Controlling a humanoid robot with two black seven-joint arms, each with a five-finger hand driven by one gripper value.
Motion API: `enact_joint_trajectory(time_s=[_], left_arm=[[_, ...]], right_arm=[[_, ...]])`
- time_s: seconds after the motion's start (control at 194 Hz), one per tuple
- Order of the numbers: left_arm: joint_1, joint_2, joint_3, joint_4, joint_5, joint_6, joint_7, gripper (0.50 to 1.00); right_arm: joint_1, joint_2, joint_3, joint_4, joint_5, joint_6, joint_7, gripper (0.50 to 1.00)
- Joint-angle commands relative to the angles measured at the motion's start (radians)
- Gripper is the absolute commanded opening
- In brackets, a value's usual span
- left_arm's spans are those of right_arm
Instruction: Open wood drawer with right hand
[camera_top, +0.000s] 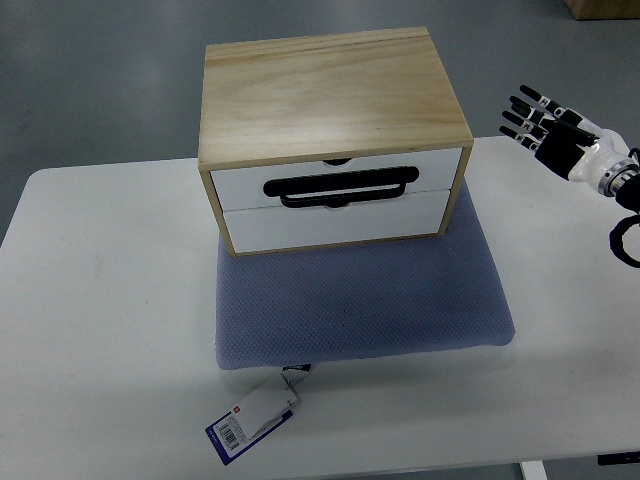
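Note:
A wooden drawer box stands on a blue-grey cushion on the white table. Its front has two white drawer faces, both closed, and a black handle on the upper drawer. My right hand comes in from the right edge, to the right of the box and apart from it, below the level of its top. Its fingers are spread and hold nothing. The left arm does not show.
A white and blue tag hangs off the cushion's front edge onto the table. Grey floor lies beyond the table's far edge. A black cable loop shows at the right edge.

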Motion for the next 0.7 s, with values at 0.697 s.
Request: enact_joint_trajectory(time_s=[0.697], left_arm=[[0.0, 0.0, -0.001, 0.0, 0.0, 0.0, 0.0, 1.0]], right_arm=[[0.011, -0.177, -0.082, 0.088, -0.136, -0.019, 0.151, 0.938]])
